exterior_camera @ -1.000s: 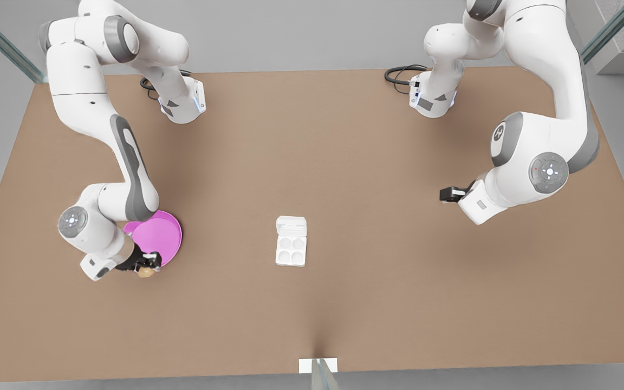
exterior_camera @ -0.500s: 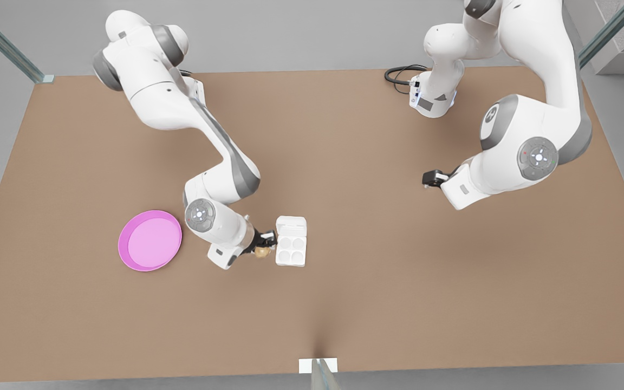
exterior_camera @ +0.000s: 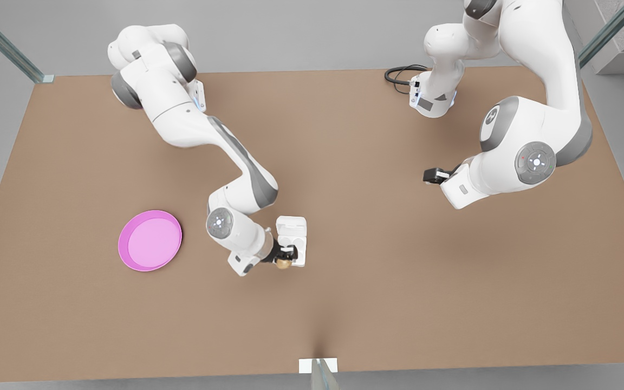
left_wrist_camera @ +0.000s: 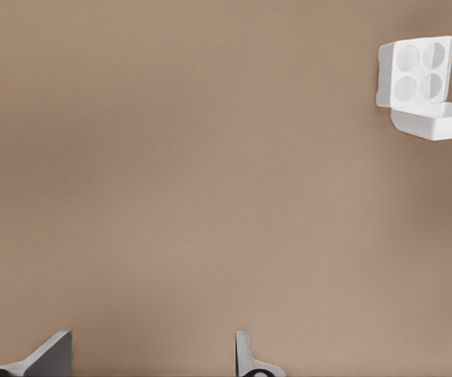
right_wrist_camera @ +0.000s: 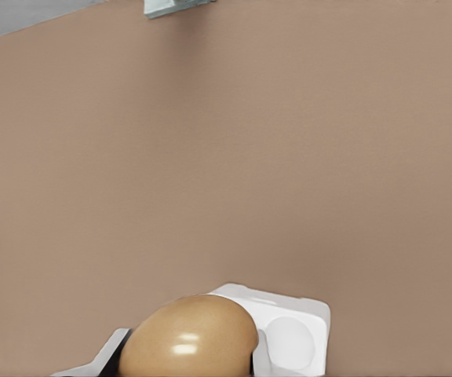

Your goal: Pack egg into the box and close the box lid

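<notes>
1. The egg (exterior_camera: 283,263) is clamped between the fingers of the right gripper (exterior_camera: 286,257), which is seen on the front view's left side of the table (exterior_camera: 344,303).
2. In the right wrist view the egg (right_wrist_camera: 188,339) is seen gripped close to the camera, with a corner of the box (right_wrist_camera: 289,334) just beyond and partly under it.
3. The box (exterior_camera: 292,241) lies directly beside and beneath this gripper; the egg is held over the cupped tray's near corner on the front view's left, but whether it touches a cup cannot be told.
4. The box lid (exterior_camera: 292,224) stands open, on the far side of the tray from the gripper.
5. A pink plate (exterior_camera: 150,240) lies well apart from the right gripper, behind its wrist.
6. The left gripper (exterior_camera: 430,176) hangs above bare table, well apart from the box, on the front view's right; its fingers (left_wrist_camera: 246,357) are spread apart and hold nothing.
7. From the left wrist view the box (left_wrist_camera: 414,72) is seen far off with its lid (left_wrist_camera: 438,122) raised.
</notes>
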Controlling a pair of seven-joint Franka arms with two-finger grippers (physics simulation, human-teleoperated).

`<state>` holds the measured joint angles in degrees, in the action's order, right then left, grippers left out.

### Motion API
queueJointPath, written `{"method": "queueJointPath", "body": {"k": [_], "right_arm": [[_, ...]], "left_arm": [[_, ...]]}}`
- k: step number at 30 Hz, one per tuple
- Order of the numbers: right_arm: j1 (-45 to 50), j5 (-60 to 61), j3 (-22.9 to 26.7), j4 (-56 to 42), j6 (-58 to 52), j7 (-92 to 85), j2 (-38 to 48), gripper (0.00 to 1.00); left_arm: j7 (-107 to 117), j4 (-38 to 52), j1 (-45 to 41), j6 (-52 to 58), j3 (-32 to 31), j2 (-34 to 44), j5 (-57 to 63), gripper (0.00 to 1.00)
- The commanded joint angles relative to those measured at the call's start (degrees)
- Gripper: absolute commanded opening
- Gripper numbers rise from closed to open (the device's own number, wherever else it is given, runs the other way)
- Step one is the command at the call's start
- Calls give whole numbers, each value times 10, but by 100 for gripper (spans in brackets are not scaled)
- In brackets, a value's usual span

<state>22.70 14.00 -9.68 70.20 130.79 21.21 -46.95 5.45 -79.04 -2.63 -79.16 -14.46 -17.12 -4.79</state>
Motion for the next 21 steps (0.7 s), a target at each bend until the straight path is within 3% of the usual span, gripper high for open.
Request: {"method": "queueJointPath", "body": {"k": [1, 21], "right_arm": [[2, -74, 0, 0, -17, 296, -1, 61], [24, -108, 5, 52, -10, 267, -6, 61]], "left_arm": [[0, 0, 0, 2, 0, 1, 0, 100], [1, 0, 0, 3, 1, -14, 22, 100]]}}
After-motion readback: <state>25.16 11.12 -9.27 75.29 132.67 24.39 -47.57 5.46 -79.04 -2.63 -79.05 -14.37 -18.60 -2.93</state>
